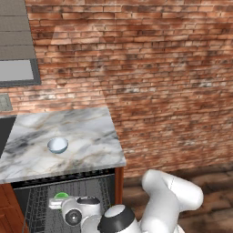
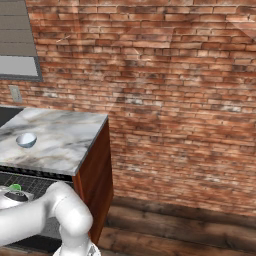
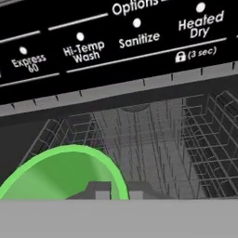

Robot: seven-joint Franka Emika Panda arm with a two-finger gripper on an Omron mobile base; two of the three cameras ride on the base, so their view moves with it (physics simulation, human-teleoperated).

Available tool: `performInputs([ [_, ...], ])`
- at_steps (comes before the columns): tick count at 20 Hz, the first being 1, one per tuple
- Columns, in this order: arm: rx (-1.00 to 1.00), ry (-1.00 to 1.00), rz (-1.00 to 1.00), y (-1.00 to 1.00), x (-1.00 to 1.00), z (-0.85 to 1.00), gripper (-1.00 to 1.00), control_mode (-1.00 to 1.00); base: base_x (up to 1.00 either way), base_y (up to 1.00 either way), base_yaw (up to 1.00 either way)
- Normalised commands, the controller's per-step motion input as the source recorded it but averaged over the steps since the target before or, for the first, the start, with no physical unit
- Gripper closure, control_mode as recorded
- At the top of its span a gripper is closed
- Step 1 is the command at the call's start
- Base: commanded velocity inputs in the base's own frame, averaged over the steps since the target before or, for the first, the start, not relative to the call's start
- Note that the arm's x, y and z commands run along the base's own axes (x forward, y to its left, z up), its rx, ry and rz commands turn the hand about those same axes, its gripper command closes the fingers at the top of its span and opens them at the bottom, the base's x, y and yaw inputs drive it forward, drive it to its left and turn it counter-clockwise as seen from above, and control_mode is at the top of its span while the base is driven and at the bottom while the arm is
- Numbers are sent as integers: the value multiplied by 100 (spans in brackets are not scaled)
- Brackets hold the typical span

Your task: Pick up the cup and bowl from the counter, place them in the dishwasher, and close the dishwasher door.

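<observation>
**Item: green cup at the dishwasher mouth; bowl waiting on the counter**

- Cup (image 3: 60, 174): bright green tumbler. In the hand view you see its rim curving up just above and left of the fingers (image 3: 111, 189), touching them. In the left base view it shows as a green patch (image 1: 60, 196) at the hand, low in front of the open dishwasher (image 1: 68, 191).
- Fingers: drawn in tight, with the cup's rim wall pinched between them. You have the cup in hold.
- Key relation: the grey wire rack (image 3: 153, 144) lies straight ahead of the fingers and below the control strip (image 3: 116, 42). The cup hangs on the fingers' near-left side, its mouth turned toward the camera. You likely need to carry it forward and down into the rack before letting go.
- Bowl (image 1: 58, 145): pale, glossy, upright on the marble counter (image 1: 91, 136), well apart from the hand and above the dishwasher opening. Untouched; it comes next.
- Dishwasher door: you cannot make it out here; closing it is the last step.
</observation>
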Motion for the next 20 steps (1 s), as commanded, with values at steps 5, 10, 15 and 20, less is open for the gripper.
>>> performInputs([
  [5, 0, 0, 0, 15, 0, -44, 100, -100, 0, 0, 0],
  [10, 0, 0, 0, 9, 0, -39, 100, -100, 0, 0, 0],
  [15, 0, 0, 0, 4, 0, -34, 100, -100, 0, 0, 0],
  [20, 0, 0, 0, 1, 0, -33, 100, -100, 0, 0, 0],
])
